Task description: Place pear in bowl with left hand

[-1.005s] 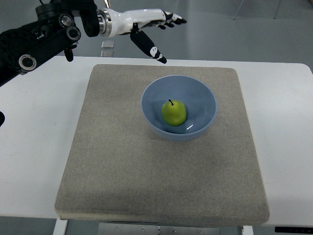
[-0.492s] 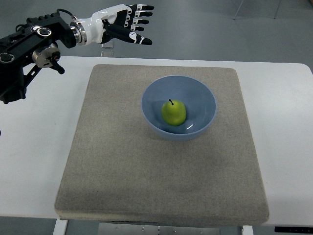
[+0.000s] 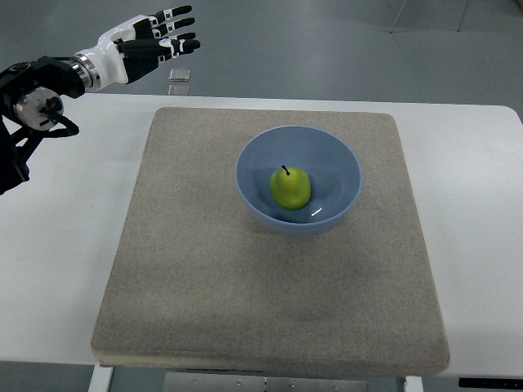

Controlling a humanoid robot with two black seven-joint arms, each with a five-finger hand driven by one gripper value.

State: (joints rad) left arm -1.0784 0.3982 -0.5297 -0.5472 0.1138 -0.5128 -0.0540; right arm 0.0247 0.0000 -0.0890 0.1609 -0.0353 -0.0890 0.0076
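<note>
One pear (image 3: pixel 290 188), green, sits inside the bowl. One bowl (image 3: pixel 256 155), blue, stands on the mat, a little toward its far right part. One mat (image 3: pixel 196 278), grey, covers most of the table. One table (image 3: pixel 57 245), white, lies under the mat. One robot hand (image 3: pixel 145 47) shows, past the mat's far left corner. One small square object (image 3: pixel 180 74) lies on the floor beyond the mat's far edge.

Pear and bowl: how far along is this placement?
Done, it seems: the pear sits upright inside the blue bowl on the mat. In hand: nothing; the left hand is open and empty, off past the table's far left corner. Left: seemingly nothing beyond parking the arm.
</note>
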